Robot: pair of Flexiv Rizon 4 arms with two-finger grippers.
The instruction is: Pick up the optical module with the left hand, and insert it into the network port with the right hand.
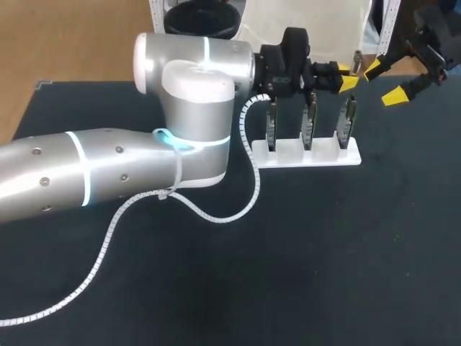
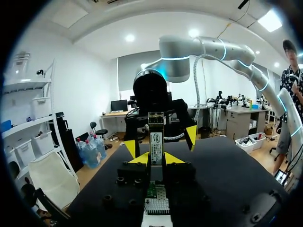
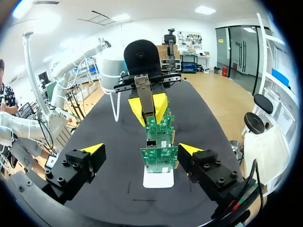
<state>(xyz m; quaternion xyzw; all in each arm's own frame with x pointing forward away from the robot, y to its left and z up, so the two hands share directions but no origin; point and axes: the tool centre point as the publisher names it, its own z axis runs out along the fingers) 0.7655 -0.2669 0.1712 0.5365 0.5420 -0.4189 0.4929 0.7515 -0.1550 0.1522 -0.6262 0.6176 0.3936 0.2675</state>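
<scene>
Across a dark surface [image 1: 360, 252], the robot's left arm [image 1: 108, 166] stretches in to hang over a white rack [image 1: 328, 153] carrying three upright circuit boards [image 1: 310, 122]. The left hand [image 1: 348, 81] pinches the optical module [image 2: 155, 137] between its yellow tips, holding it on end above the row of boards and clear of them. The right hand [image 1: 385, 81] hovers just beyond the rack's far end with its fingers spread wide and nothing in them, facing the module. The handover is not yet made. The likely trouble lies there: if the right hand's fingers press together off-centre, or the left hand lets go too soon, the slim module could twist or drop onto the boards beneath. A tilted grip would then jam against what looks like the network port [image 3: 151, 142] on a board in the rack rather than slide in. The nearest board stands below the module, so a low approach could clip its edge. The left arm's spiral cable [image 1: 216, 216] trails over the surface beside the rack's near end, well apart from the right hand.
</scene>
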